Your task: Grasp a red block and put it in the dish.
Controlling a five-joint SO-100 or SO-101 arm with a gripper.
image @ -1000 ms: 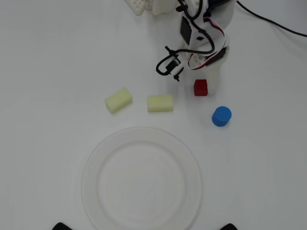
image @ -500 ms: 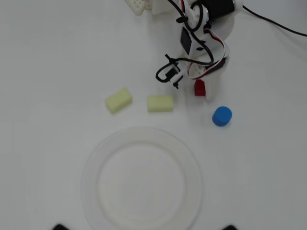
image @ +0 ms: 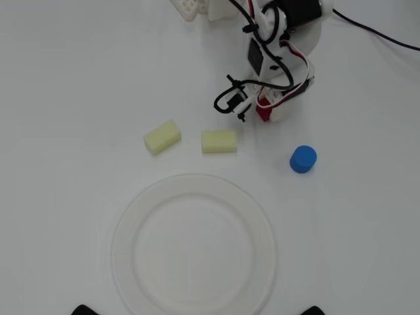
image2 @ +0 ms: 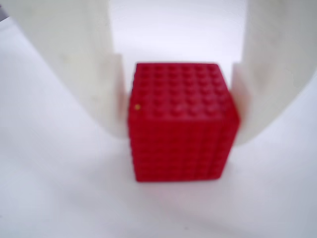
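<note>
Biggest worry here is the carry, imo. The dish (image: 193,248) fills the lower middle of the overhead view, well apart from the arm up in the upper right, so any weak grip has a long way to fail. In the wrist view the hand (image2: 178,106) sits astride the red block (image2: 181,121), one white finger (image2: 106,94) at each side, right up against its faces. Whether they're actually squeezing or just touching, I can't tell. The block looks like it's sitting on the desk (image: 79,72), not lifted. It seems held near its upper half, so it could twist or pop out on the way up.

In the overhead view the red block (image: 263,113) is nearly buried under the arm, just a red sliver showing.

Next down in size: two pale yellow blocks (image: 218,141) lie between the arm and the dish, and a low swing could clip them. The blue cylinder (image: 303,159) sits to the lower right, near but off the likely path.
</note>
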